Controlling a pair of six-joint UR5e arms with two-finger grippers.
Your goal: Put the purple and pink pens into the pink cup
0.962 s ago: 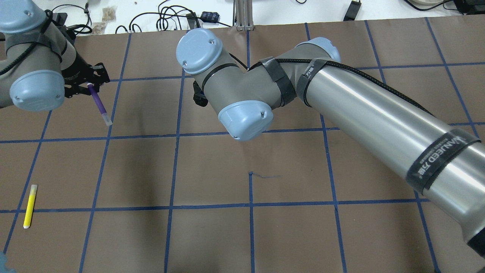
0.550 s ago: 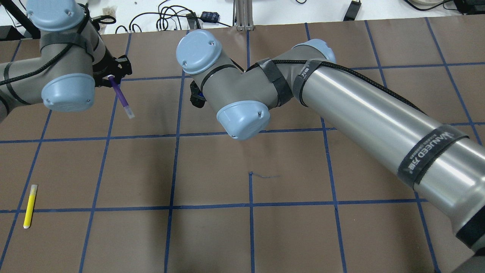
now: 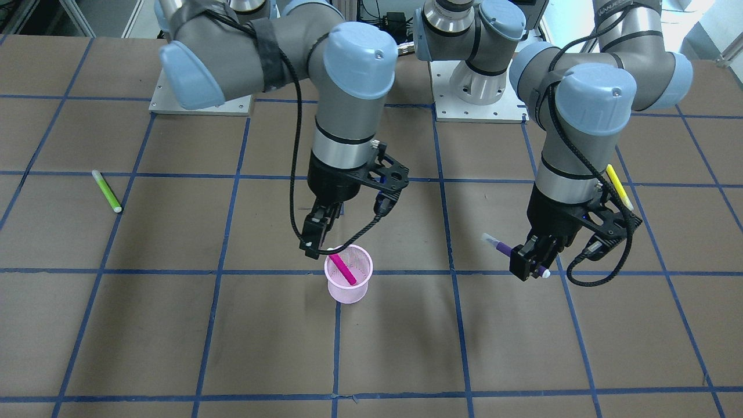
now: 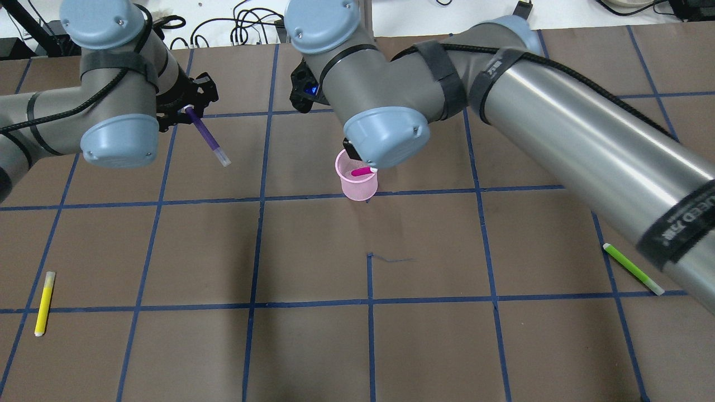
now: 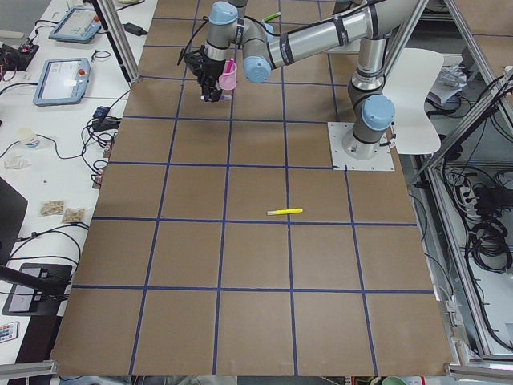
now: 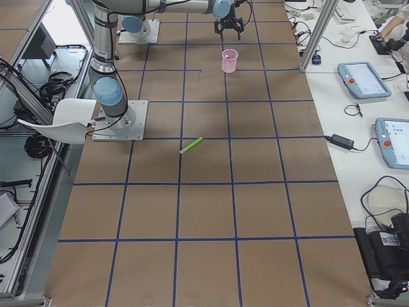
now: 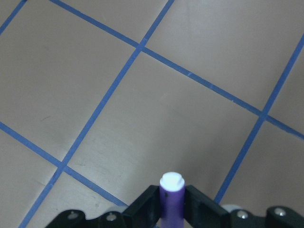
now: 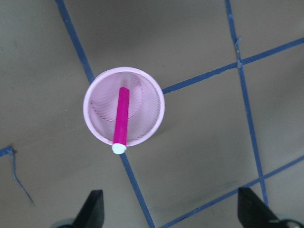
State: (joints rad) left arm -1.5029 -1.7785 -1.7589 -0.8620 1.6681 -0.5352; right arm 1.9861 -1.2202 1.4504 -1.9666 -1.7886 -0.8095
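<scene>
The pink mesh cup (image 4: pixel 360 191) stands on a blue grid line near the table's middle. The pink pen (image 4: pixel 362 172) leans inside it, its white end on the rim. Both show in the right wrist view, cup (image 8: pixel 151 124) and pen (image 8: pixel 121 114). My right gripper (image 8: pixel 168 202) is open and empty just above the cup (image 3: pixel 347 293). My left gripper (image 4: pixel 183 110) is shut on the purple pen (image 4: pixel 205 133), held tilted above the table, left of the cup. The left wrist view shows the purple pen (image 7: pixel 171 199) between the fingers.
A yellow pen (image 4: pixel 44 303) lies near the table's left front. A green pen (image 4: pixel 633 268) lies at the right, partly under my right arm. Cables and small devices lie beyond the far edge.
My right arm has moved toward the far side, uncovering the cup with the pink pen in it. My left gripper has carried the purple pen to the right, toward the cup.
</scene>
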